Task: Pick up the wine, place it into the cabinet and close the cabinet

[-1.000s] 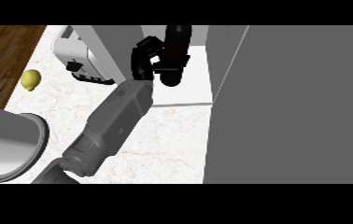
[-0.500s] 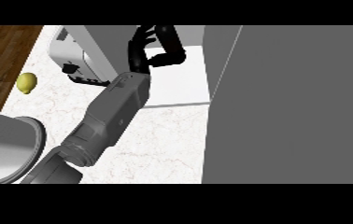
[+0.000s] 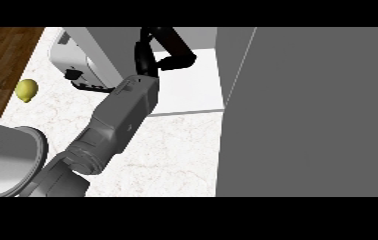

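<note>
Reaching further up since a moment ago, the left hand now sits inside the cabinet, fingers curled, whether holding anything cannot be told. Wine is unseen. Toaster, lemon lie left.

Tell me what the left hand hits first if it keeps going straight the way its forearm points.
The left hand points up the view, into the cabinet opening. Next in that line looks like the cabinet's white inner floor and then its back, though depth is hard to judge. The grey door panel stands to its right, out of that line.
</note>
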